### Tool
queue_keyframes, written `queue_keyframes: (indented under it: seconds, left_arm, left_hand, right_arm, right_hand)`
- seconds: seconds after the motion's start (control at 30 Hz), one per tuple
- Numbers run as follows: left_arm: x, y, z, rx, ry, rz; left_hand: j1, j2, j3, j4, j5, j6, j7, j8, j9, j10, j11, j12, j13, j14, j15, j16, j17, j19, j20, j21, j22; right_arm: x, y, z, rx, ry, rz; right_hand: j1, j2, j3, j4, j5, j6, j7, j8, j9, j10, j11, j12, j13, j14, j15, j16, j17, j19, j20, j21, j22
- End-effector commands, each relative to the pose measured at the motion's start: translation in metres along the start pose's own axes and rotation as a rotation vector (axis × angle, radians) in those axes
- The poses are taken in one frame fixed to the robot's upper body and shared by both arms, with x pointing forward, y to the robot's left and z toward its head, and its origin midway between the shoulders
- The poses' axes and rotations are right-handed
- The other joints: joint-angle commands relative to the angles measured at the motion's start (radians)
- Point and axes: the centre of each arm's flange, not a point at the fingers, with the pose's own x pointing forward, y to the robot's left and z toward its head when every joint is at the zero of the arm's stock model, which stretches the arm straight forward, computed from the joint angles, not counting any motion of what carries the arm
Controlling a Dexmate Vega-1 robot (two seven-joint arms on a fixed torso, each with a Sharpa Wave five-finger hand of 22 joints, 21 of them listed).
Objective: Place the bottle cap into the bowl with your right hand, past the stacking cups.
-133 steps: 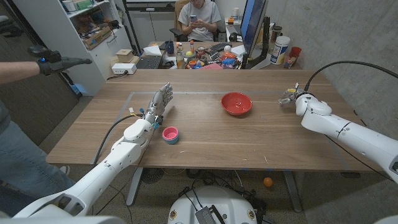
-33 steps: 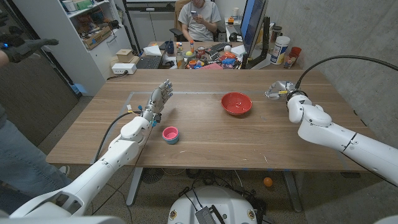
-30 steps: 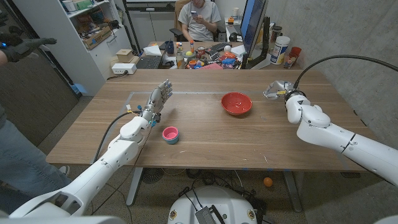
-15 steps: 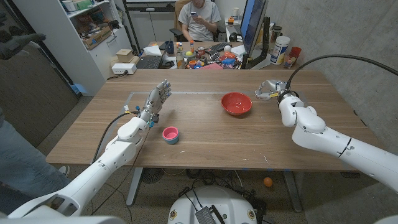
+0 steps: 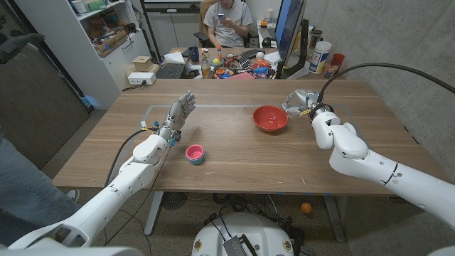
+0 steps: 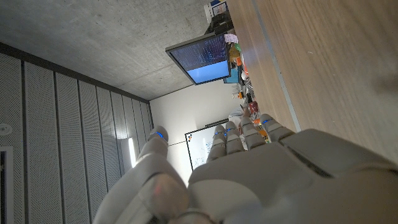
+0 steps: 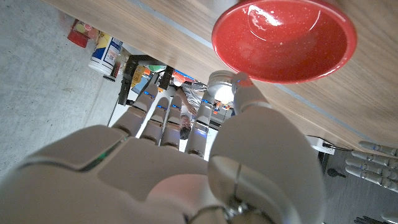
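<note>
Left hand (image 5: 178, 116) level above table (image 5: 234, 160), fingers apart, holding nothing | pink stacking cup (image 5: 194, 153) just beside left forearm | red bowl (image 5: 271, 118) mid-table | right hand (image 5: 299, 102) pinching silver bottle cap (image 7: 221, 84) beside bowl's rim

We see our right hand (image 5: 297, 101), pinching the bottle cap (image 7: 220, 84), now moved from the table's right edge up beside the bowl (image 5: 270, 118).

1. The wooden table (image 5: 234, 153) carries the bowl and cup.
2. A red bowl (image 5: 270, 118) sits on it, right of centre, toward the far side.
3. A pink stacking cup (image 5: 195, 153) with a blue lower part stands left of centre, nearer.
</note>
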Motion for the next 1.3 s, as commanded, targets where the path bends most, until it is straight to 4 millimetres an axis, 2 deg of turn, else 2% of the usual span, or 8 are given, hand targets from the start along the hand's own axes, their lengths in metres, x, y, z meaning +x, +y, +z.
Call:
queue_keyframes:
  seconds: [0.03,0.27,0.87,1.1,1.3]
  left_arm:
    - [-0.006,-0.001,0.001,0.002,-0.008,-0.001]
    - [-0.013,0.003,0.003,0.004,-0.015,0.014]
    - [-0.017,0.007,0.009,0.018,-0.014,0.031]
    - [-0.017,0.007,0.006,0.015,-0.006,0.033]
    - [-0.017,0.008,0.004,0.017,0.001,0.034]
  left_hand:
    - [0.007,0.004,0.002,-0.007,0.003,0.009,0.002,0.008,0.005,-0.001,0.003,0.003,0.004,-0.005,0.004,0.006,0.002,0.000,-0.007,0.006,0.003]
    - [0.009,0.005,0.003,-0.008,0.003,0.009,0.003,0.007,0.005,-0.001,0.002,0.003,0.004,-0.005,0.005,0.006,0.002,-0.001,-0.007,0.005,0.003]
    - [0.011,0.005,0.003,-0.009,0.003,0.009,0.003,0.007,0.005,-0.004,0.002,0.002,0.004,-0.006,0.006,0.006,0.002,-0.001,-0.006,0.005,0.003]
    - [0.013,0.005,0.003,-0.010,0.003,0.008,0.001,0.007,0.005,-0.003,-0.005,0.003,0.004,-0.007,0.004,0.006,0.002,-0.002,-0.003,0.005,0.003]
    - [0.013,0.005,0.003,-0.010,0.003,0.008,0.000,0.007,0.005,-0.002,-0.001,0.003,0.004,-0.007,0.003,0.006,0.002,-0.002,-0.003,0.005,0.003]
  right_arm:
    - [0.007,-0.004,0.025,-0.003,-0.062,-0.017]
    - [0.017,0.001,0.034,-0.004,-0.084,-0.003]
    - [0.035,0.026,0.038,-0.003,-0.072,0.056]
    - [0.035,0.032,0.044,-0.007,-0.078,0.049]
    - [0.035,0.037,0.045,-0.003,-0.075,0.059]
  right_hand:
    - [0.006,0.009,-0.001,-0.001,0.005,0.010,-0.001,0.008,0.006,0.010,0.000,-0.007,0.002,0.008,0.000,0.002,0.002,0.009,0.002,0.001,0.002]
    - [0.006,0.010,0.000,-0.001,0.005,0.014,-0.002,0.010,0.009,0.011,-0.004,-0.008,0.002,0.010,0.001,0.002,0.002,0.009,0.002,0.001,0.002]
    - [0.008,0.014,0.003,-0.003,0.004,0.018,-0.005,0.013,0.016,0.003,-0.005,-0.013,0.002,0.011,0.004,-0.001,0.003,0.004,0.003,-0.001,0.002]
    - [0.009,0.011,0.005,-0.006,0.003,0.017,-0.011,0.014,0.025,-0.022,-0.002,-0.024,0.002,-0.036,0.032,-0.020,0.002,-0.022,0.019,-0.007,0.003]
    - [0.008,0.009,0.005,-0.007,0.003,0.026,-0.018,0.018,0.029,-0.038,-0.002,-0.029,0.003,-0.065,0.058,-0.029,0.001,-0.041,0.037,-0.010,0.003]
